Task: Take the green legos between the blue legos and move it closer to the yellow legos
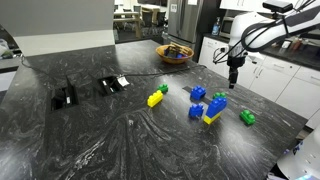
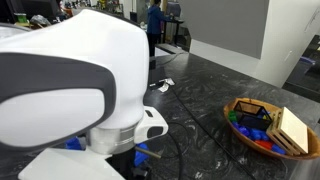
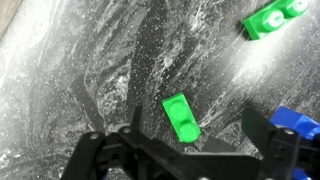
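In an exterior view, a green lego (image 1: 219, 96) lies among blue legos (image 1: 198, 93), next to a blue-and-yellow stack (image 1: 214, 108). A yellow lego (image 1: 155, 98) with a small green one (image 1: 163, 89) beside it lies further left. Another green lego (image 1: 247, 117) lies right of the group. My gripper (image 1: 234, 82) hangs above the table by the blue group. In the wrist view the gripper (image 3: 197, 135) is open and empty. A two-stud green lego (image 3: 181, 116) lies flat on the table below, between the fingers. A blue lego (image 3: 295, 122) shows at the right edge and another green lego (image 3: 272, 18) at the top right.
A wooden bowl (image 1: 175, 53) with items stands at the back of the dark marble table (image 1: 110, 140); it shows close up in an exterior view (image 2: 265, 125). Two black objects (image 1: 65, 97) (image 1: 112, 84) lie on the left. The robot arm (image 2: 70, 80) blocks most of that exterior view.
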You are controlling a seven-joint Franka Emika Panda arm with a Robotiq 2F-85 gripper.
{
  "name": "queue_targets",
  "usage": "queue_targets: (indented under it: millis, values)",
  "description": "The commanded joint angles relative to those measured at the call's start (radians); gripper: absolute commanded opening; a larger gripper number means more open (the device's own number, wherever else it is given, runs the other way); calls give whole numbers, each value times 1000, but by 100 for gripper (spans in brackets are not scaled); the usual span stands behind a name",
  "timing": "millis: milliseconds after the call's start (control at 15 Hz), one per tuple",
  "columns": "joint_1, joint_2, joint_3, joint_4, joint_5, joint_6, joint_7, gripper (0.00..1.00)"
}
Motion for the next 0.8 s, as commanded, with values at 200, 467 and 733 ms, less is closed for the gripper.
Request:
queue_targets:
  millis: [200, 467, 733]
  values:
    - [43, 76, 16, 21, 25, 112, -236, 100]
    - [41, 129, 38, -1, -4, 121, -381, 100]
    - [29, 144, 54, -2, 12, 111, -349, 100]
